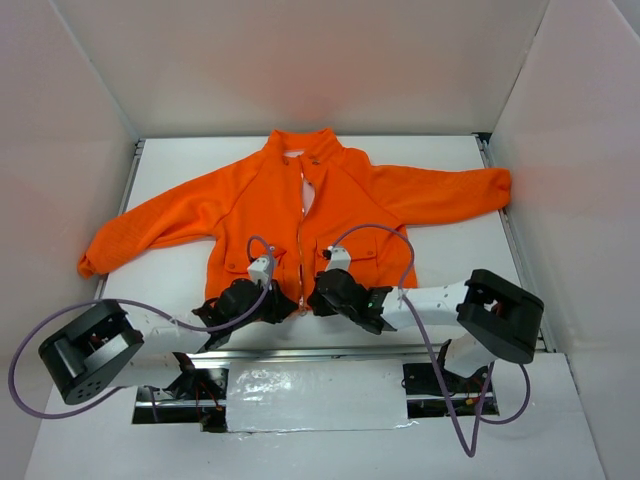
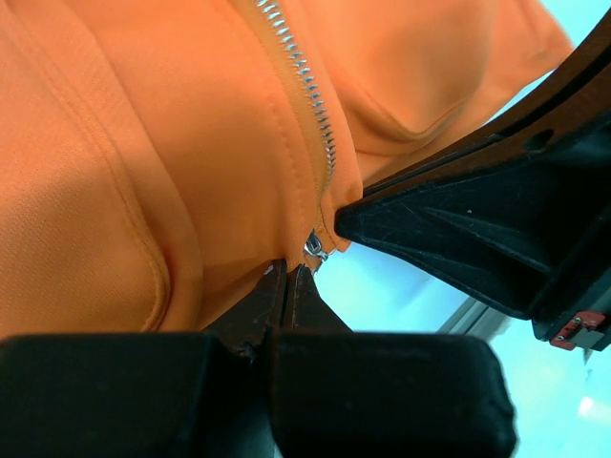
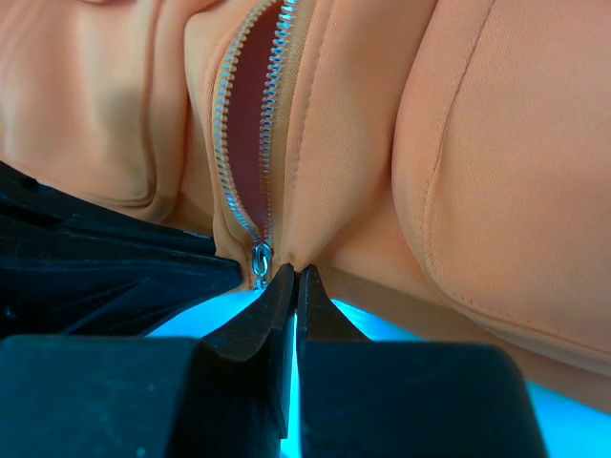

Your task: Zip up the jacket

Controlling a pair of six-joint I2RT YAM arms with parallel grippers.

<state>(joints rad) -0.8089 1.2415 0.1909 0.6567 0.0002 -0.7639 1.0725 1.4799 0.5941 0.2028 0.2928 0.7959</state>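
Now | left jaws, right jaws clamped on jacket (image 1: 245, 200) hem | flanking zipper slider (image 3: 260, 260)

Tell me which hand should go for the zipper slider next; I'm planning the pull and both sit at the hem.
Right, narrowly. The right hand pinches the jacket hem just beside the slider, with the open teeth running straight ahead. The left hand can anchor the hem.

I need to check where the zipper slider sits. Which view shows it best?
The right wrist view: the slider sits at the jacket hem, open teeth spreading above it. The left wrist view shows it smaller, side-on. In the top external view it is too small to make out.
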